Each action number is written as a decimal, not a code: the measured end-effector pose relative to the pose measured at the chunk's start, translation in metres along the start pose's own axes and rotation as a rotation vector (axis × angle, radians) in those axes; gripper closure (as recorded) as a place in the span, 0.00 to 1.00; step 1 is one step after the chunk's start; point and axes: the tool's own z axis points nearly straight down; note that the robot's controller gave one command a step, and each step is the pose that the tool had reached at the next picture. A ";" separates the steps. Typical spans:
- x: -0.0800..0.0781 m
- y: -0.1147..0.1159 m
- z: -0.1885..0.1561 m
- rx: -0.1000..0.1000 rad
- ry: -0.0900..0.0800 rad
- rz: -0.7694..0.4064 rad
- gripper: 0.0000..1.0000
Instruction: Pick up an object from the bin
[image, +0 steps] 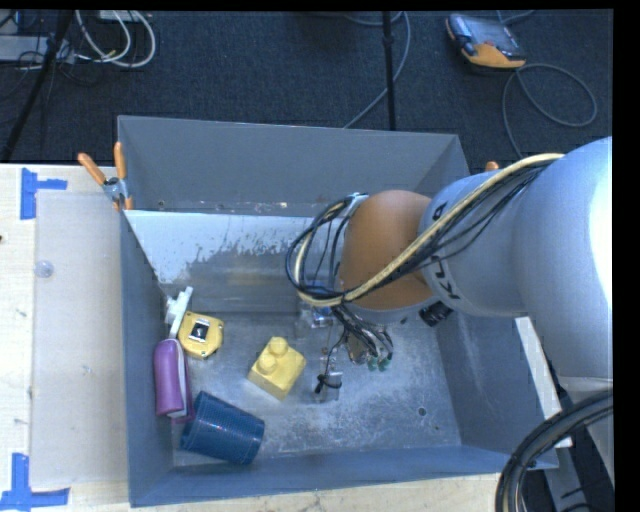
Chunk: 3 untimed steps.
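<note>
Dark floor and cables lie behind the grey bin (440, 400), which sits on a pale worktop (70, 330). Low over the bin's floor, the jaws hang just right of a yellow toy block (276, 366); whether they are wide or narrow I cannot tell. A good grasp would likely need them centred over the block, clear of the blue cup (222, 428).

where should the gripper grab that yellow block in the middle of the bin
Probably across the flat side walls of the yellow block, coming straight down from above: it sits stud-up on the bin floor with bare space round it. The gripper hangs just beside it.
</note>
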 end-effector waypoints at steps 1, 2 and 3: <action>-0.001 0.031 0.004 0.003 -0.001 -0.008 0.00; -0.004 0.076 0.005 -0.003 -0.003 -0.083 1.00; -0.004 0.069 0.005 -0.004 -0.004 -0.099 1.00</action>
